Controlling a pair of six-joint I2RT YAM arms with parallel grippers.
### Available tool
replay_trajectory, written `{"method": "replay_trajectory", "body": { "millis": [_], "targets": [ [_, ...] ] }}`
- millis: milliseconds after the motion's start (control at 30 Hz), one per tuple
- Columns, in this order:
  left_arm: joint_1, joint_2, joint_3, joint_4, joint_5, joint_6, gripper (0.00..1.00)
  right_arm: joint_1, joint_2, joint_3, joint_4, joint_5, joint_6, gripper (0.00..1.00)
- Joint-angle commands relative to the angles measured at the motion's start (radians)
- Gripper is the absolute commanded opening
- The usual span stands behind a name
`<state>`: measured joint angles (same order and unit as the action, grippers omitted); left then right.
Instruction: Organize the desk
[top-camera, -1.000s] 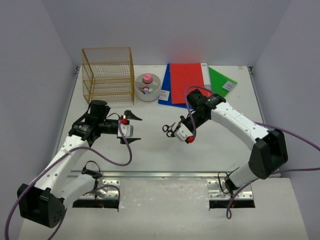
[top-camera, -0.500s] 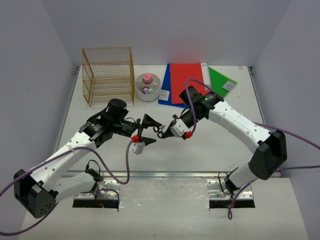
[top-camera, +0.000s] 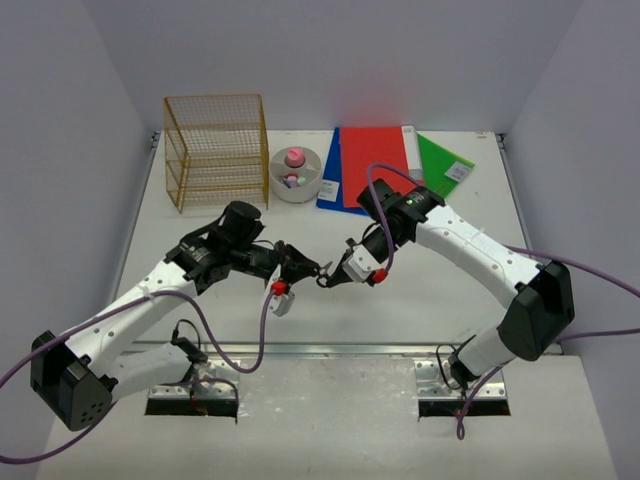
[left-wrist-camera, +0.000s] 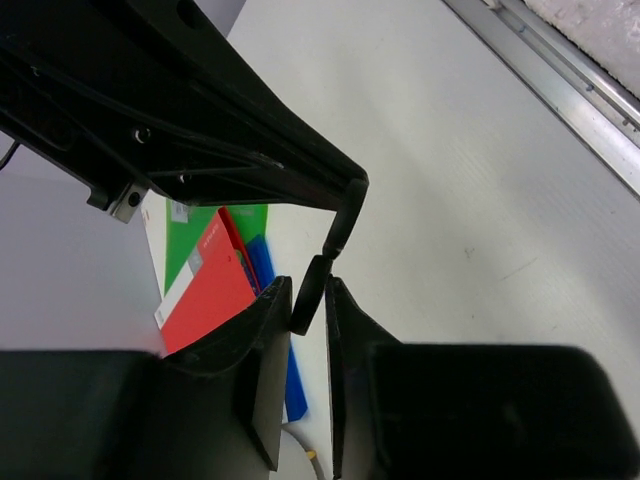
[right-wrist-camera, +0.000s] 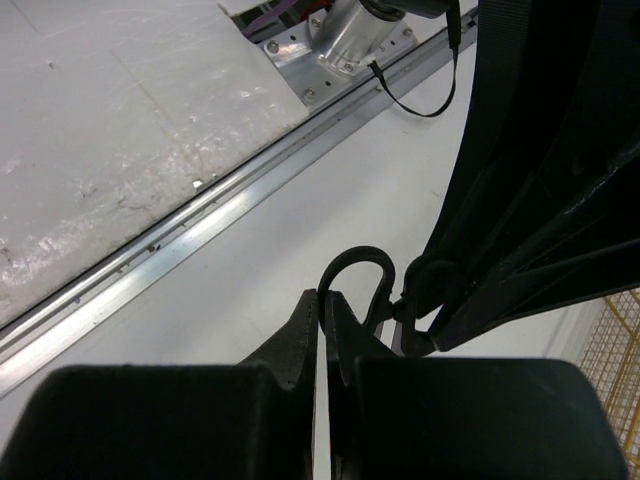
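Above the middle of the white desk (top-camera: 430, 300), my two grippers meet tip to tip. My right gripper (top-camera: 335, 277) is shut on one handle loop of a pair of black scissors (top-camera: 322, 275). In the right wrist view the loop (right-wrist-camera: 372, 262) rises just past the pinched fingertips of my right gripper (right-wrist-camera: 322, 300). My left gripper (top-camera: 303, 268) comes in from the left. In the left wrist view its jaws (left-wrist-camera: 308, 290) are closed around the other black handle (left-wrist-camera: 312, 275), which touches both fingers.
A gold wire rack (top-camera: 215, 150) stands at the back left, with a round white dish (top-camera: 295, 175) of small pink items beside it. Red (top-camera: 372, 165), blue and green (top-camera: 440, 160) folders lie at the back right. A metal rail (top-camera: 340, 350) lines the near edge.
My left arm has swung right to the scissors, and its wide-open jaws have closed on a handle. My right gripper has shifted slightly left, still holding the scissors.
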<state>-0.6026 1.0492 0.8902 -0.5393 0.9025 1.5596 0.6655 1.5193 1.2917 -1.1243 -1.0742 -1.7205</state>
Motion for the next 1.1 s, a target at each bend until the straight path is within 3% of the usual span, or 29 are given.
{"method": "replay_trajectory", "body": {
  "millis": [0,133,233,267,400,433,567,600,667,700,733,767,867,967,1067],
  "targets": [
    [-0.015,-0.006,0.034,-0.011,0.002,0.078,0.1,0.008,-0.037,-0.011,-0.013,-0.031,-0.003,0.0],
    [-0.019,-0.016,0.032,-0.037,-0.001,0.13,0.01,0.008,-0.05,-0.016,0.028,-0.027,0.058,0.0],
    [-0.023,-0.021,0.032,-0.082,-0.005,0.188,0.0,0.008,-0.06,-0.02,0.07,-0.011,0.099,0.0],
    [-0.025,-0.025,0.032,-0.097,-0.006,0.21,0.0,0.008,-0.066,-0.021,0.087,-0.001,0.141,0.08],
    [-0.031,-0.038,0.033,-0.15,-0.017,0.263,0.0,-0.013,-0.097,-0.023,0.31,0.029,0.403,0.76],
    [-0.031,-0.043,0.034,-0.164,-0.018,0.263,0.0,-0.037,-0.11,-0.041,0.378,0.022,0.5,0.84],
    [-0.031,-0.086,0.02,-0.214,-0.013,0.189,0.0,-0.166,-0.206,-0.18,0.822,0.024,0.945,0.92],
    [-0.031,-0.098,0.014,-0.186,-0.01,0.13,0.0,-0.194,-0.226,-0.202,0.932,0.036,1.027,0.92],
    [-0.031,-0.119,-0.002,-0.003,-0.043,-0.175,0.0,-0.278,-0.249,-0.261,1.1,0.101,1.277,0.93],
    [-0.031,-0.127,-0.013,0.103,-0.07,-0.386,0.0,-0.319,-0.259,-0.292,1.172,0.147,1.4,0.93],
    [-0.028,-0.122,-0.025,0.206,-0.119,-0.698,0.0,-0.348,-0.271,-0.322,1.228,0.221,1.478,0.95],
    [-0.02,-0.105,-0.026,0.322,-0.19,-0.875,0.0,-0.387,-0.292,-0.372,1.306,0.282,1.57,0.98],
    [0.051,-0.055,-0.015,0.496,-0.281,-1.177,0.0,-0.462,-0.351,-0.488,1.426,0.446,1.709,0.99],
    [0.138,0.039,0.055,0.672,-0.515,-1.428,0.0,-0.517,-0.415,-0.588,1.457,0.613,1.803,0.99],
    [0.22,0.21,0.242,0.675,-0.777,-1.583,0.0,-0.578,-0.484,-0.686,1.463,0.776,1.956,0.99]
  ]
}}
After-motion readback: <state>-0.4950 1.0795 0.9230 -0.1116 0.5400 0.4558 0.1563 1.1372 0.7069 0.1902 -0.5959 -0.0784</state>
